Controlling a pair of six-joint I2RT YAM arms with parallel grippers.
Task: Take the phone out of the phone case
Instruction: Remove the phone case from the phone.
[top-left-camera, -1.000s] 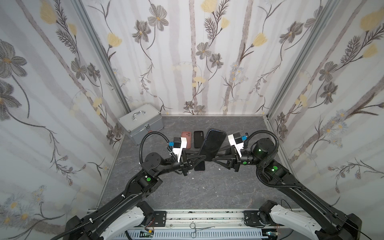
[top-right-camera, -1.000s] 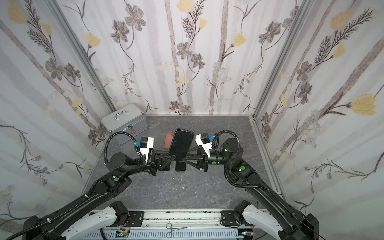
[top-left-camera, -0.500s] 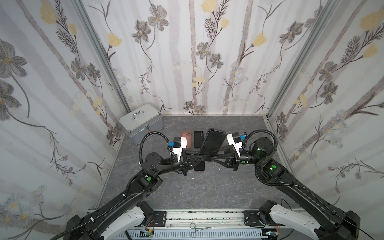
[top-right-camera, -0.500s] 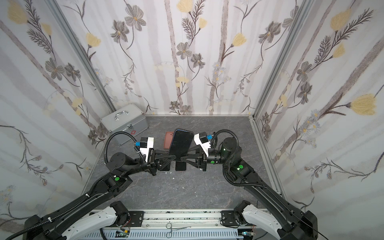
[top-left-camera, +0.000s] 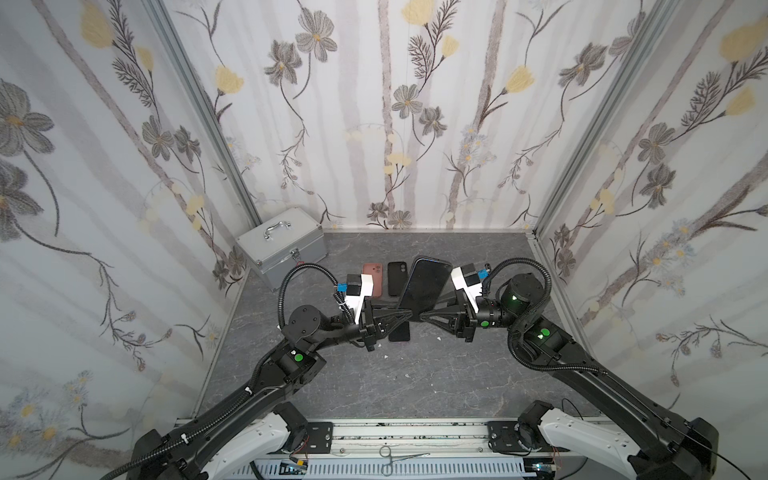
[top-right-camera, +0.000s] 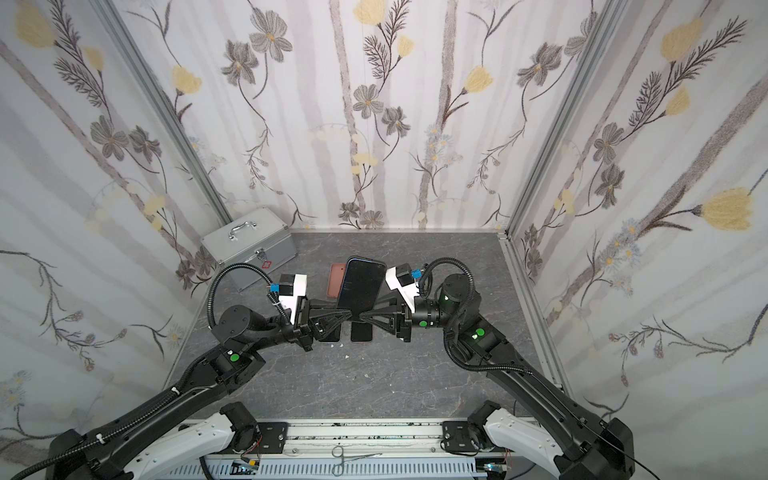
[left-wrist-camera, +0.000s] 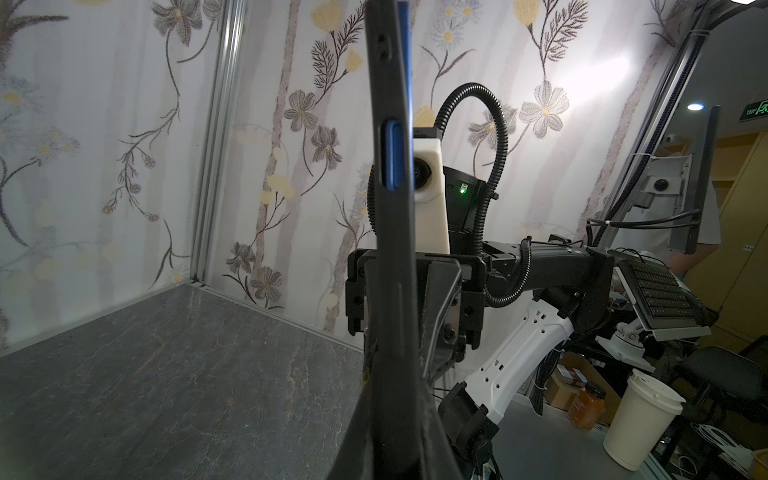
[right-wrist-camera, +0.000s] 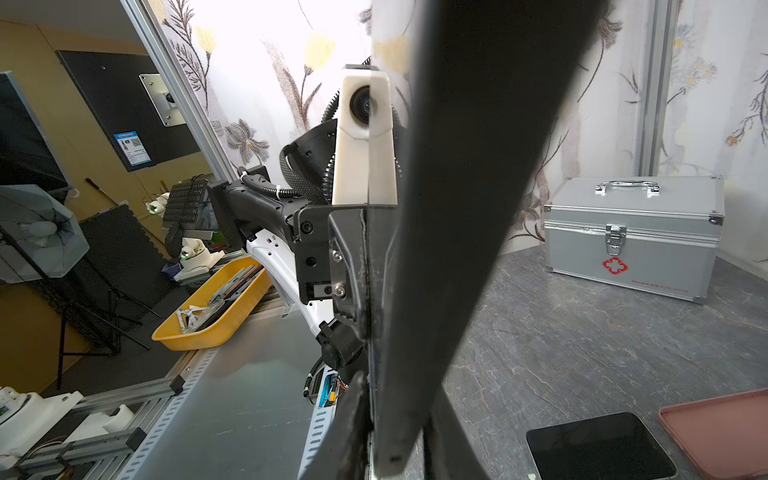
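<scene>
Held upright in mid-air above the grey table (top-left-camera: 374, 374), the phone (top-left-camera: 426, 286) stands in its black phone case (left-wrist-camera: 388, 257) between two robot arms, its screen glossy and dark in both top views. The left gripper (top-left-camera: 405, 321) is clamped tight on the lower edge of the cased handset. The right gripper (top-left-camera: 424, 316) straddles that same edge from the opposite side, jaws narrow, though whether they actually pinch it cannot be told. The handset looks stiff, flat and fairly heavy, its glass slick and breakable, while the case appears to be a thin, pliable shell that should flex at the corners. A sound hold would likely be one gripper on the case rim alone and the other on the phone near a corner, peeling rather than pulling. A silver metal box (top-left-camera: 282, 249) sits well apart at the back.
</scene>
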